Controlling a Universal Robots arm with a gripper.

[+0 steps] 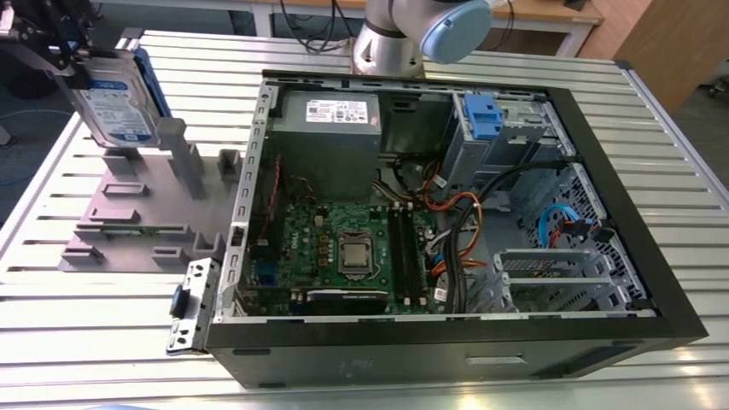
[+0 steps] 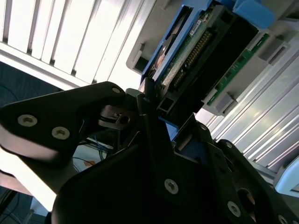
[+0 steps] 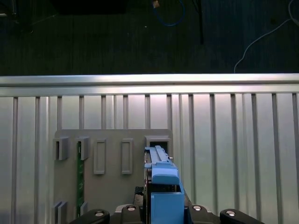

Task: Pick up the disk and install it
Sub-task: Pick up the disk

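Exterior view first: where is the disk (image 1: 114, 98)?

High at the exterior view's left, upright with a slight tilt, its label toward the camera. It hangs over the grey holder (image 1: 137, 209) that lies on the slatted table (image 1: 102, 316). Its lower edge is close above the holder's posts; whether it touches them I cannot tell.

And the gripper (image 1: 63, 53)?

Clamped on the disk's top end. In the second wrist view the black fingers (image 2: 60, 116) close from both sides on the near end of the disk (image 2: 187, 56), where blue rails frame a green circuit board and a dark connector edge.

What does the first wrist view give?

It looks down along the disk (image 3: 163, 186) to the holder (image 3: 112, 191) beneath. The blue rail runs toward an open slot at the holder's far edge. A thin green board (image 3: 80, 175) stands in another slot, apart from the disk.

How about the case (image 1: 456, 342)?

Open, lying on the table just beside the holder, toward the exterior view's right. A blue bracket (image 1: 484, 115) sits in the drive bay at its far side, well apart from the disk. The arm (image 1: 422, 26) rises behind the case. The disk is not in the case.
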